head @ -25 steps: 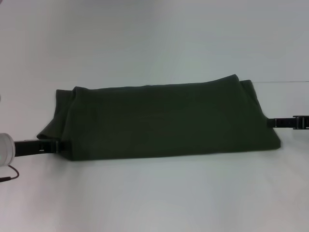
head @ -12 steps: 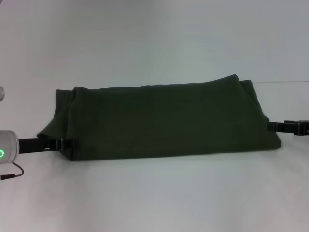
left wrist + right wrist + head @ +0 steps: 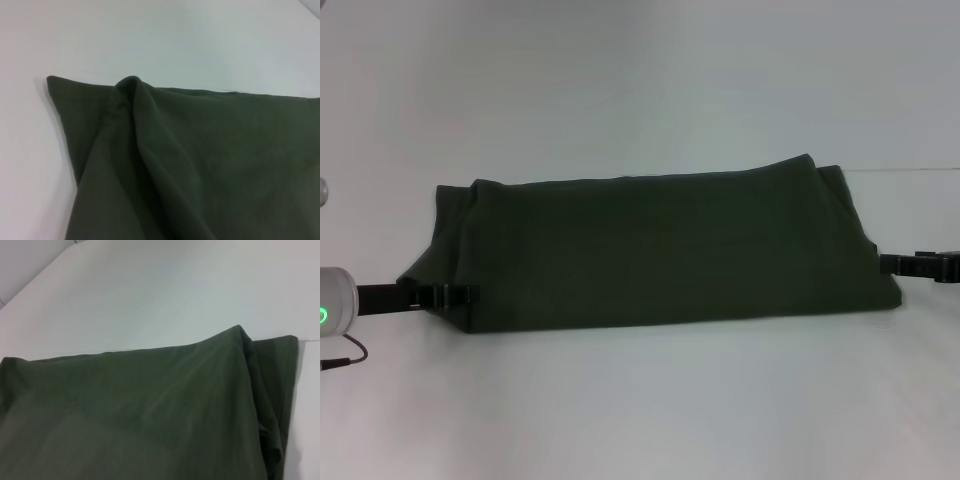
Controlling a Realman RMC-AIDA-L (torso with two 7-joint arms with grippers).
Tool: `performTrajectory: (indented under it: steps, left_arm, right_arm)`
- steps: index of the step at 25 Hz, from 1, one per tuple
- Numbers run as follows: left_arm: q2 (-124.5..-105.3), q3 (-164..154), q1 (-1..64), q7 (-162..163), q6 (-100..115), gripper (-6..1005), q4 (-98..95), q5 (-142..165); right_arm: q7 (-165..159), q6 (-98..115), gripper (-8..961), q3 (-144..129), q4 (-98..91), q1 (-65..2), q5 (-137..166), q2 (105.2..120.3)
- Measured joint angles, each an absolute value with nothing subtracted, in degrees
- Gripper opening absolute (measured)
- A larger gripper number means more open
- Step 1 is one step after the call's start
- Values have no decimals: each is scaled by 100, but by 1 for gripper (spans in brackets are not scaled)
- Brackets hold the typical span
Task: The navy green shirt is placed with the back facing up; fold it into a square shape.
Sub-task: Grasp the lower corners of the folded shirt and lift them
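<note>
The navy green shirt (image 3: 660,250) lies on the white table (image 3: 640,410) as a long band folded across, with its fold ridge at the far side. My left gripper (image 3: 465,296) lies low at the shirt's near left corner, its tip against the cloth. At the shirt's right end sits my right gripper (image 3: 892,263), just off the near right corner. The left wrist view shows the shirt's (image 3: 200,165) left end with a raised crease. In the right wrist view the shirt's (image 3: 150,420) right end shows layered edges. Neither wrist view shows fingers.
White table surface surrounds the shirt on all sides. A thin dark cable (image 3: 340,360) hangs below the left wrist at the left edge of the head view.
The left gripper has slid a little to the right, onto the shirt's near left corner. The right gripper has sunk slightly and drawn a little to the right. The shirt has kept its shape.
</note>
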State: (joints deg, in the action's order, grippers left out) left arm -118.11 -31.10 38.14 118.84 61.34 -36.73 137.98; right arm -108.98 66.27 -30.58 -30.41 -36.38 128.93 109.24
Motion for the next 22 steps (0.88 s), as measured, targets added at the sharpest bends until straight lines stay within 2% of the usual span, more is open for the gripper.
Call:
performTrajectory:
  steps: [8, 14, 17, 22]
  left_arm:
    - [-11814, -3135, 3807, 11970, 6087, 232, -3682, 13812]
    - [-11812, -3124, 3789, 11971, 6121, 29, -3683, 13816]
    - [-11812, -3119, 3786, 11971, 6125, 13, -3683, 13817]
    - [-11812, -3106, 3780, 11973, 6133, 2, -3683, 13817]
  right_arm:
    - [-10890, 6624, 738, -3041, -3041, -3635, 12884, 10924]
    - [-10891, 6617, 739, -3032, -3041, -3630, 12884, 10924]
    - [-11006, 6617, 739, -3038, -3041, -3648, 12886, 10914]
    - [-11714, 6597, 738, -3249, -3041, -3832, 13140, 10816]
